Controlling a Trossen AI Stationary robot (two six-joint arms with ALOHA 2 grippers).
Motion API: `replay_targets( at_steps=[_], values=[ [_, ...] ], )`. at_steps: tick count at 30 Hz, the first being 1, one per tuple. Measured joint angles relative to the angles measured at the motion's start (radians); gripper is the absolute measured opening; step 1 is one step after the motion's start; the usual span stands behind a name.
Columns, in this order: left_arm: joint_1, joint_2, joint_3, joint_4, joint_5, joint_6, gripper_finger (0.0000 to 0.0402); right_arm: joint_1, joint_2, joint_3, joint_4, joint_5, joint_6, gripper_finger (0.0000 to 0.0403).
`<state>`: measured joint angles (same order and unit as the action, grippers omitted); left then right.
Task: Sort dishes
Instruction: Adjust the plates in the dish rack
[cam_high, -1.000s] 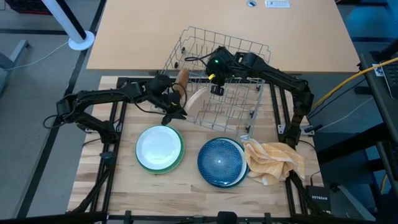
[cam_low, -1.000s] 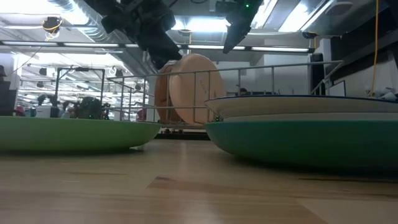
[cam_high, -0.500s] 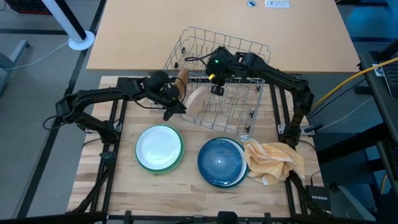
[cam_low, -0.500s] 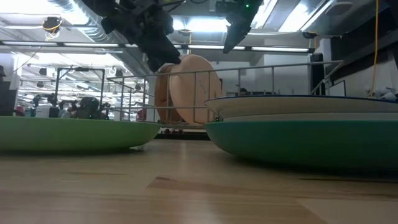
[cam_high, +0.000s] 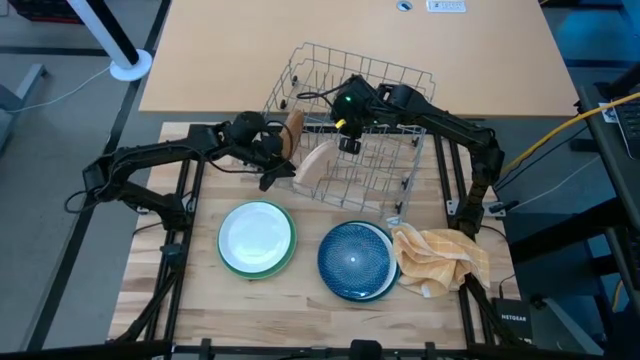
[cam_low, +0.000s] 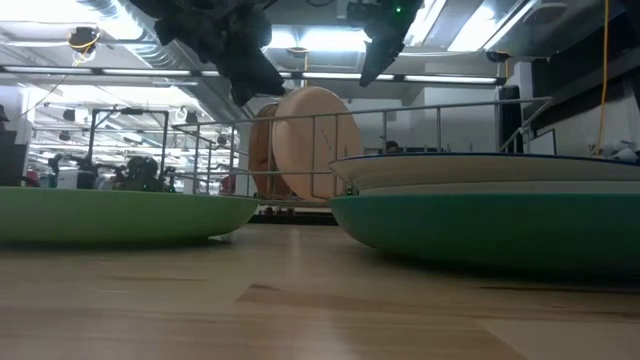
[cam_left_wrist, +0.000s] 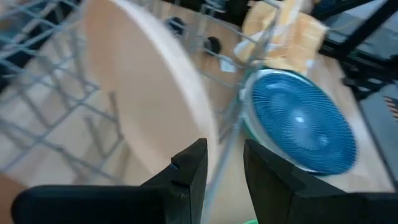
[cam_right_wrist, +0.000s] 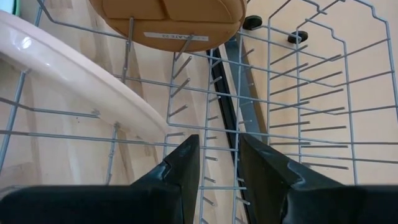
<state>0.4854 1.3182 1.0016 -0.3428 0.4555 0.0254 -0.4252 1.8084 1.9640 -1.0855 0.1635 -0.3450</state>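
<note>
Standing in rack: tan plate (cam_high: 312, 163), round, pale | both grippers: empty, slightly apart

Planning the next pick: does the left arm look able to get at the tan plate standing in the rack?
Probably yes. The left hand hangs open just outside the wire rack, beside the tan plate, whose rim leans toward it; only the rack's thin wires stand between.

Overhead camera slanting down on the whole surface (cam_high: 300, 290), low camera level across it, both wrist cameras close on the wire rack (cam_high: 350, 125), shared by all views.
</note>
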Motion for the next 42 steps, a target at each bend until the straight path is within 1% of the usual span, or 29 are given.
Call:
replay_targets(
  at_steps=[2,4,14,24,30,33,38,42],
  values=[
    [0.0,0.003,0.0,0.002,-0.046,0.0,0.0095,0.0,0.0,0.0,-0.003,0.0,0.0,0.0117],
    [0.0,0.004,0.0,-0.001,-0.06,0.0,0.0095,0.0,0.0,0.0,-0.004,0.0,0.0,0.0117],
    [-0.008,0.011,0.0,0.032,-0.06,-0.001,0.0095,0.0,0.003,0.0,-0.019,0.0,0.0,0.0117],
    [-0.035,0.082,0.0,0.05,-0.059,-0.003,0.0095,0.0,0.003,0.0,-0.019,0.0,0.0,0.0117],
    [-0.061,0.1,0.0,0.062,-0.06,0.005,0.0093,0.0,0.003,0.0,-0.02,0.0,0.0,0.0117],
    [-0.069,0.099,0.0,0.093,-0.061,-0.002,0.0074,0.0,0.003,0.0,-0.02,0.0,0.0,0.0117],
    [-0.069,0.095,0.0,0.155,-0.047,-0.041,0.0014,0.0,0.003,0.0,-0.026,0.0,0.0,0.0117],
    [-0.067,0.094,0.0,0.208,-0.048,-0.095,0.001,0.0,0.003,0.0,-0.027,0.004,0.0,0.0117]
  ],
)
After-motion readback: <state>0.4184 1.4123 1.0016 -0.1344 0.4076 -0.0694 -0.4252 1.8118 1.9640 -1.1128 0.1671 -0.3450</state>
